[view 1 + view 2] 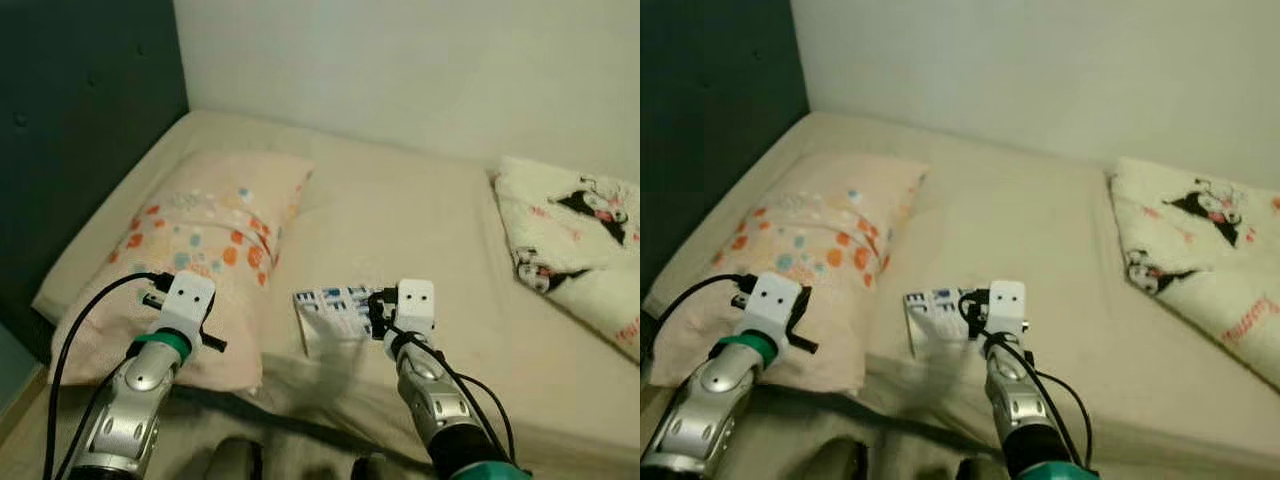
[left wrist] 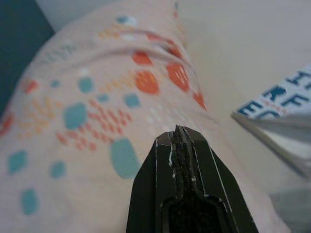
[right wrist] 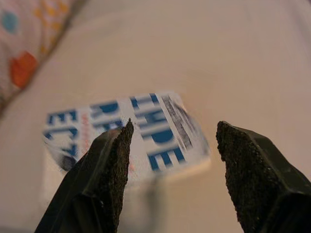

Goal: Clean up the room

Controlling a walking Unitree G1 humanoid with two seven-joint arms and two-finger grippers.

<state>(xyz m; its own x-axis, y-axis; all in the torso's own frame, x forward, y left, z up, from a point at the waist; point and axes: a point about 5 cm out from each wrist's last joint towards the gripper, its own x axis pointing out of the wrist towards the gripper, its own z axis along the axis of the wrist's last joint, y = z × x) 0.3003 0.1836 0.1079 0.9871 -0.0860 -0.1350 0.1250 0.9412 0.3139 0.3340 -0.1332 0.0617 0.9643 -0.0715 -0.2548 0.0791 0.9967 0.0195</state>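
Blue-lettered white book (image 1: 335, 310) lies on the bed (image 1: 420, 215), at three o'clock from the pillow (image 1: 200, 250). Right gripper (image 3: 172, 160) hovers wide open and empty; next, close on it. Left gripper (image 2: 177, 141) is closed, empty.

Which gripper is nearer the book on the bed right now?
Right. The right gripper hovers open well above the book. The left gripper, shut, is off to the book's left over the dotted pillow.
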